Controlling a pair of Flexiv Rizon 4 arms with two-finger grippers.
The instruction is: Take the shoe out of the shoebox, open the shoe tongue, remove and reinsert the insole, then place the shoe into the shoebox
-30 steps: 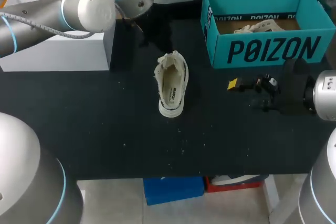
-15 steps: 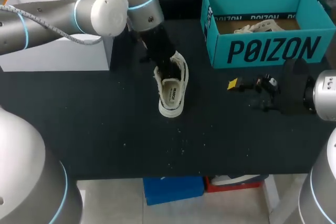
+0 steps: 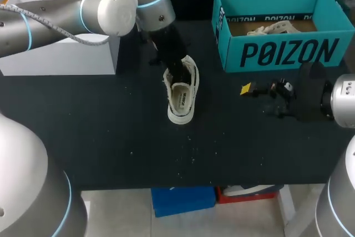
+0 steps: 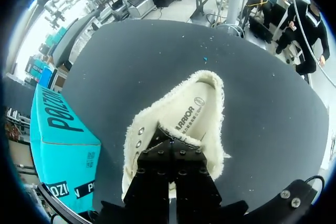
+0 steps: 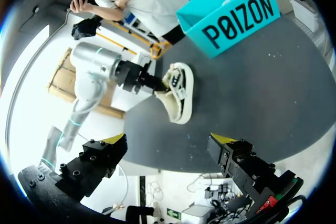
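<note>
Lying on the dark surface (image 3: 111, 126) near the blue shoebox (image 3: 277, 54), the white shoe (image 3: 182, 95) is being pinched at its tongue by the left tool (image 4: 170, 145), while the right tool (image 5: 170, 142) is hanging wide open off to the side.

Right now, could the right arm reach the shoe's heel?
Probably yes. The right gripper is open, bare table lies between it and the shoe, and the left gripper sits at the tongue end, leaving the heel free.
</note>
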